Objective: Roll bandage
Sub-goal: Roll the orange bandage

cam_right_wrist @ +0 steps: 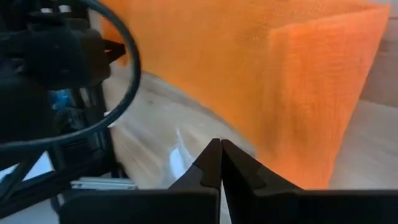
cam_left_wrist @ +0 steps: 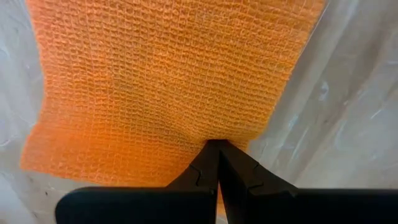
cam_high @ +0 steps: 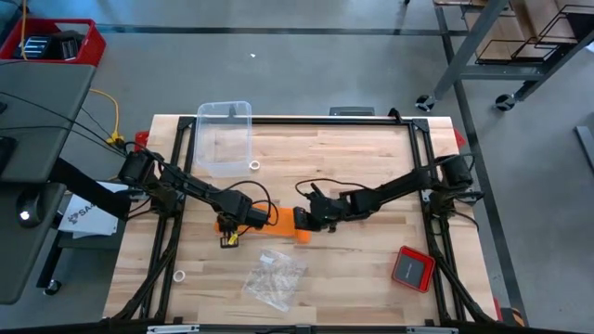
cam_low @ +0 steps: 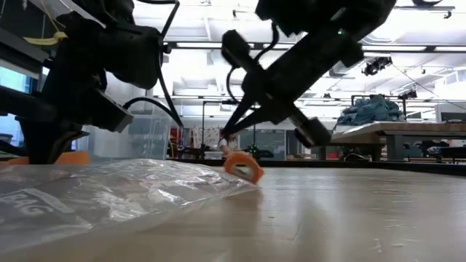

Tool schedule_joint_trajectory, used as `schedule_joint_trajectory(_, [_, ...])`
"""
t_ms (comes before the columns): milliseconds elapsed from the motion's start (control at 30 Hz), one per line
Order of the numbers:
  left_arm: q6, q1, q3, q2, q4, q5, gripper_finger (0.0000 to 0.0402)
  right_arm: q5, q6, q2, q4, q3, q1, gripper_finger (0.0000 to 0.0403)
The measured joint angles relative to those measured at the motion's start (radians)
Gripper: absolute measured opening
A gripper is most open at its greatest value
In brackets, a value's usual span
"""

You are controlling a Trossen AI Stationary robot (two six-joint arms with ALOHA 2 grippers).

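Observation:
The orange bandage (cam_high: 269, 225) lies as a flat band across the middle of the table, and its right end is turned up into a small roll (cam_low: 244, 167) that rests on the wood. My left gripper (cam_high: 229, 229) is shut at the band's left end (cam_left_wrist: 155, 93). My right gripper (cam_high: 311, 219) is shut above the rolled end, where the orange cloth (cam_right_wrist: 311, 93) stands up as a fold just beyond the fingertips. My left gripper has its shut fingertips (cam_left_wrist: 214, 152) on the flat band close to its near edge (cam_left_wrist: 186, 163), coming from above. The band lies flat on the table under them. Whether they pinch a layer or only press on it, I cannot tell. My right gripper comes down at a slant, and its shut fingertips (cam_low: 231, 145) are in the air above the roll (cam_low: 237, 156). The roll sits on the table. No layer of cloth is caught between the fingers.
A clear plastic tub (cam_high: 225, 137) stands at the far side. A clear plastic bag (cam_high: 274, 278) lies near the front edge, and a small red square device (cam_high: 413, 267) lies at the front right. Two small white rings (cam_high: 254, 165) (cam_high: 179, 276) lie on the wood.

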Motion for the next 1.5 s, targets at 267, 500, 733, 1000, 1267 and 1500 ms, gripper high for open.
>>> schedule_joint_trajectory(267, [0.000,0.000,0.002,-0.001,-0.002,0.003,0.0000,-0.014,0.001,0.096,-0.052,0.093,0.000,0.0000])
schedule_joint_trajectory(500, [-0.022,-0.017,0.002,0.000,-0.058,0.119,0.0000,-0.047,-0.017,0.097,-0.135,0.095,0.000,0.0000])
schedule_joint_trajectory(733, [-0.079,-0.055,0.002,-0.001,-0.044,0.161,0.0000,-0.060,-0.044,0.083,-0.132,0.093,-0.008,0.0000])
schedule_joint_trajectory(1000, [-0.088,-0.065,0.003,-0.002,-0.049,0.170,0.0000,-0.064,-0.188,-0.042,-0.257,0.095,-0.046,0.0000])
schedule_joint_trajectory(1267, [-0.101,-0.072,0.003,-0.003,-0.050,0.185,0.0000,-0.084,-0.214,-0.036,-0.473,0.083,-0.017,0.0000])
schedule_joint_trajectory(1500, [-0.113,-0.072,0.003,-0.003,-0.047,0.186,0.0000,-0.082,-0.183,0.038,-0.425,0.071,0.001,0.0000])
